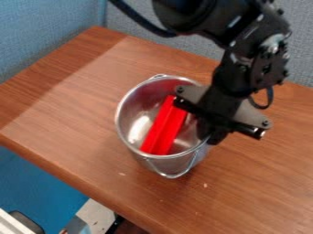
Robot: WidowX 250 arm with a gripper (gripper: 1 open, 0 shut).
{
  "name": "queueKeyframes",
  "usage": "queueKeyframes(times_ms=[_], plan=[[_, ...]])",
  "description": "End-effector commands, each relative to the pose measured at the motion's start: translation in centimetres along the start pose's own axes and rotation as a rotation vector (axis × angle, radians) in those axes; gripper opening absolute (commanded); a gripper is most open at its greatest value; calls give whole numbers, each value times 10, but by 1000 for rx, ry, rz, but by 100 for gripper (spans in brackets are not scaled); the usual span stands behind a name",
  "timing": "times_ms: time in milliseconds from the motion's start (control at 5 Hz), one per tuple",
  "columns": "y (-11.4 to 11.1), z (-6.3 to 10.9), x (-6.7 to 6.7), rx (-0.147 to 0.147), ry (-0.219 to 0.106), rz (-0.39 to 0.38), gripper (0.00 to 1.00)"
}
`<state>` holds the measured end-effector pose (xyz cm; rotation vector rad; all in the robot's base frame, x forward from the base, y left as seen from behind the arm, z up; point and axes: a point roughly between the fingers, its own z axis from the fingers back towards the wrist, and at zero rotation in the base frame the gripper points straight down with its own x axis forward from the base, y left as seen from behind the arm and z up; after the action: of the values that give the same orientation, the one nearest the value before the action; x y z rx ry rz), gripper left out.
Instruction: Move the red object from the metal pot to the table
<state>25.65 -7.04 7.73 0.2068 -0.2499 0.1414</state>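
step in hand is moving the pot: the gripper [210, 137], jaws closed at the right inner side of the metal pot [137, 102], appears clamped on the pot's rim, while the red object [163, 126] leans inside the pot; the object has yet to come clear of the rim toward the table [61, 87].

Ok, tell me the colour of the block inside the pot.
Bright red block, clearest in the camera view, inside the silver pot.
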Motion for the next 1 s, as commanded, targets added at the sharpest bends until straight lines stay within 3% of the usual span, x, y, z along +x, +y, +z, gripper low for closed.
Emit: queueKeyframes(times_ms=[0,400,600,800], plan=[[2,1,3,12,-26,-4,0],[9,-6,-6,37,-14,0,0],[8,1,0,26,-51,4,0],[5,0,1,13,-39,4,0]])
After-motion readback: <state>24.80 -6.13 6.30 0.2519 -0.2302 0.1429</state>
